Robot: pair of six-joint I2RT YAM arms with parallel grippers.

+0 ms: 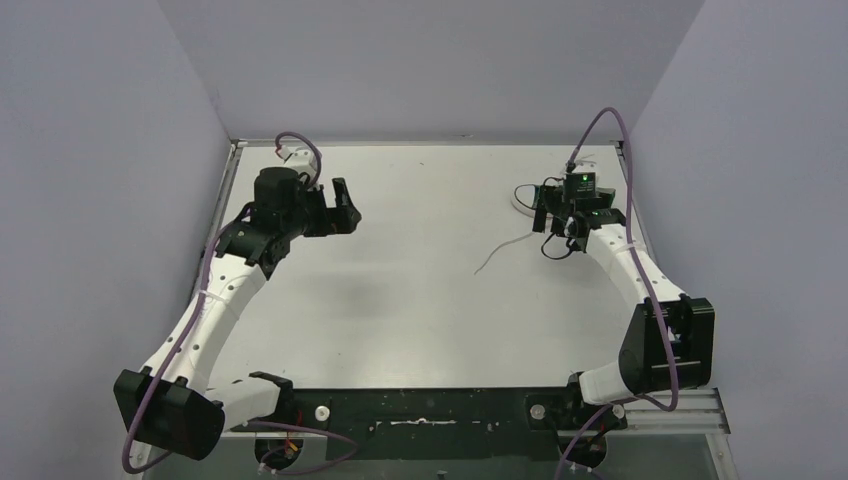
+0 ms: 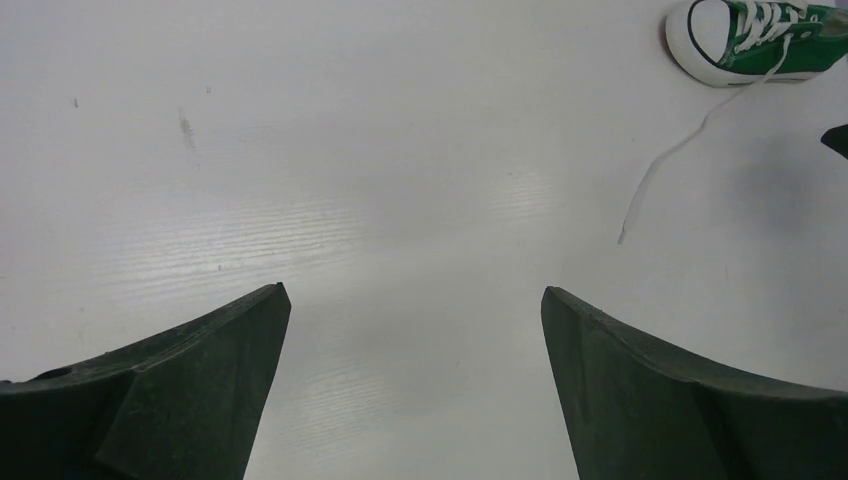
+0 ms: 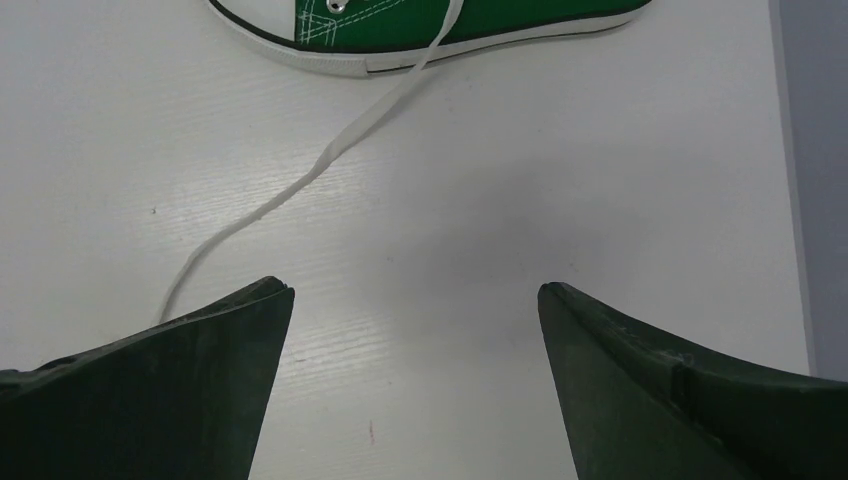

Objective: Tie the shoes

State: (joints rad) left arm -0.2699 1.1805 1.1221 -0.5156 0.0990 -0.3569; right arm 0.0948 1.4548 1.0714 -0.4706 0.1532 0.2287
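The green sneaker (image 3: pixel 520 20) sits far right on the white table (image 1: pixel 420 300), dead ahead at twelve o'clock of the right gripper (image 3: pixel 412 288), whose fingers stand wide apart and empty just short of it; its long axis runs crosswise, nine to three, toe toward nine. A loose white lace (image 3: pixel 330 155) trails from it toward seven o'clock; the left gripper (image 2: pixel 415 290), also spread open and empty, is well apart with the shoe at its one o'clock, so I'd judge the right arm nearer; flat tabletop, with a wall (image 1: pixel 740 150) close on the right.
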